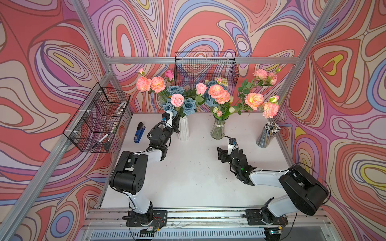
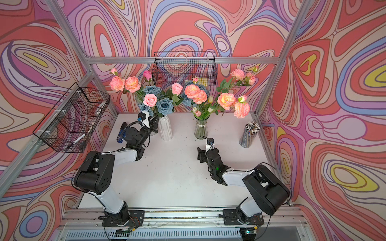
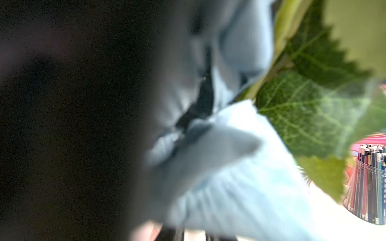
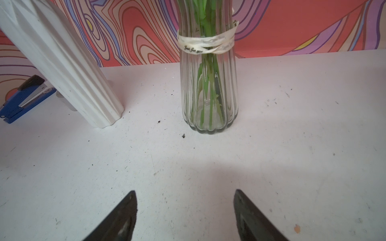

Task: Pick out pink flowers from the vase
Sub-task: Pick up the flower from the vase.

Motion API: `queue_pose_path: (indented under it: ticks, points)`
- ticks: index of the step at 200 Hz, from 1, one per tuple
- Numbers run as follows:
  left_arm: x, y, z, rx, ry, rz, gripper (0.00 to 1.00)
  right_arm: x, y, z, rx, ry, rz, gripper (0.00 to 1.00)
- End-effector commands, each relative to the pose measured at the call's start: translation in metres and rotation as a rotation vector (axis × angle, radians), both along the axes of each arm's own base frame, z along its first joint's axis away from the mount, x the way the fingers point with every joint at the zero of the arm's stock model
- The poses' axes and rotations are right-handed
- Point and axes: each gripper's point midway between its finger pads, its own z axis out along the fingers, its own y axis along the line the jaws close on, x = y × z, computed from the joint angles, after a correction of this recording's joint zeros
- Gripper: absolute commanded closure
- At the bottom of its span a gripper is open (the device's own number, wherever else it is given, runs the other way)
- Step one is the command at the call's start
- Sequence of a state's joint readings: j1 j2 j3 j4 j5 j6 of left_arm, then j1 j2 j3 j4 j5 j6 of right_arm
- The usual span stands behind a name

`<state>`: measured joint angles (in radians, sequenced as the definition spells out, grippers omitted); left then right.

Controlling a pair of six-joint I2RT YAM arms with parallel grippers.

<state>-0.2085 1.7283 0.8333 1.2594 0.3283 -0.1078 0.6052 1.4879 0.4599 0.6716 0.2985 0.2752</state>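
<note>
A white ribbed vase (image 1: 183, 128) holds dusty-blue roses (image 1: 189, 105) mixed with pink flowers: a pale pink rose (image 1: 177, 99), peach-pink blooms (image 1: 158, 84) and a pink rose (image 1: 201, 88). My left gripper (image 1: 176, 120) reaches in at this vase's neck under the blooms, and leaves hide its jaws. The left wrist view is a blur of blue petals (image 3: 229, 156) and a green leaf (image 3: 302, 116). A glass vase (image 4: 208, 83) holds more peach-pink blooms (image 1: 254, 100) and small tulips. My right gripper (image 4: 185, 193) hovers open and empty over the table, short of the glass vase.
A blue stapler (image 1: 139, 129) lies left of the white vase. A cup of pencils (image 1: 267, 134) stands at the right edge. Wire baskets hang on the left frame (image 1: 98, 116) and on the back rail (image 1: 205, 68). Aluminium posts border the table.
</note>
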Motion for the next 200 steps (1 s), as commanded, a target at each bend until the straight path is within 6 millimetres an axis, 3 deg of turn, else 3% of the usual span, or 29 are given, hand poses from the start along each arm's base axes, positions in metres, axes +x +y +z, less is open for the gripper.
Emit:
queue_pose_path:
  ticks: [1, 65, 151, 200]
  points:
    - [-0.001, 0.003, 0.023, -0.035, -0.071, 0.001, 0.84, 0.003, 0.002, 0.001, 0.0, 0.003, -0.001, 0.26]
    - [-0.016, 0.008, 0.039, -0.048, -0.097, 0.009, 0.92, 0.002, 0.002, 0.003, 0.007, -0.002, -0.002, 0.26]
    - [-0.032, 0.01, 0.067, 0.0, -0.094, 0.061, 0.94, 0.002, 0.0, 0.009, 0.013, -0.015, -0.007, 0.26]
    - [-0.043, 0.023, 0.082, 0.005, -0.071, 0.147, 0.95, 0.002, 0.001, 0.012, 0.02, -0.023, -0.005, 0.25]
